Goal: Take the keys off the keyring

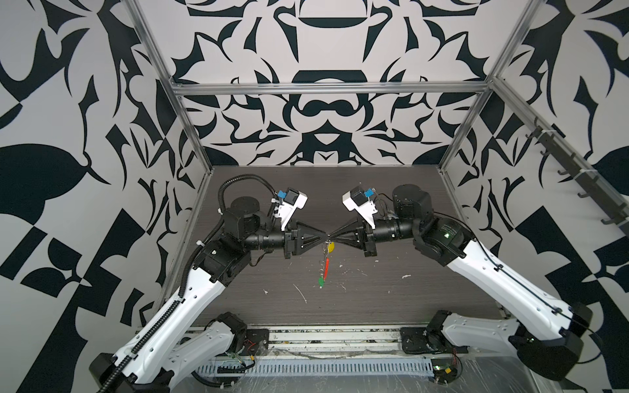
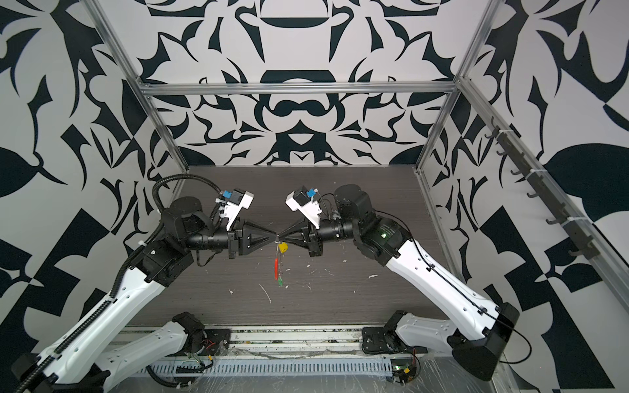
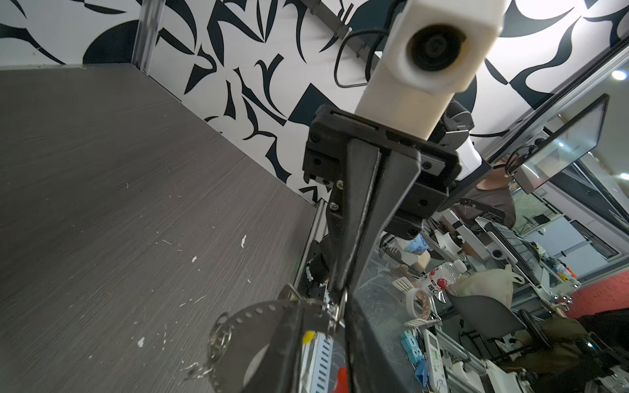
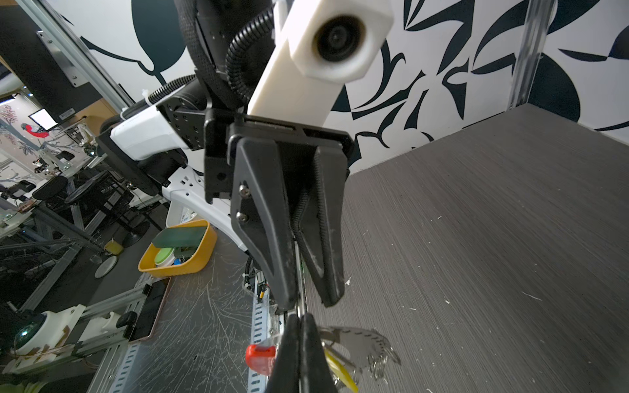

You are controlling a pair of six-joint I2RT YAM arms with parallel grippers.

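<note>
Both grippers meet tip to tip above the middle of the table in both top views. My right gripper (image 1: 332, 236) (image 4: 301, 318) is shut on the thin wire of the keyring, which hangs below it. A red-headed key hangs below the tips. A yellow-headed key (image 1: 329, 247) (image 4: 340, 371) hangs just under the tips. A green-headed key (image 1: 321, 281) dangles at the bottom. My left gripper (image 1: 325, 236) (image 3: 325, 309) stands narrowly open, its jaws either side of the ring wire. A perforated metal tab (image 4: 364, 343) carries small silver rings.
The dark wood-grain table (image 1: 408, 296) carries scattered white flecks (image 1: 301, 293). Aluminium frame posts and patterned walls close the back and sides. A slotted cable duct (image 1: 323, 367) and both arm bases run along the front edge.
</note>
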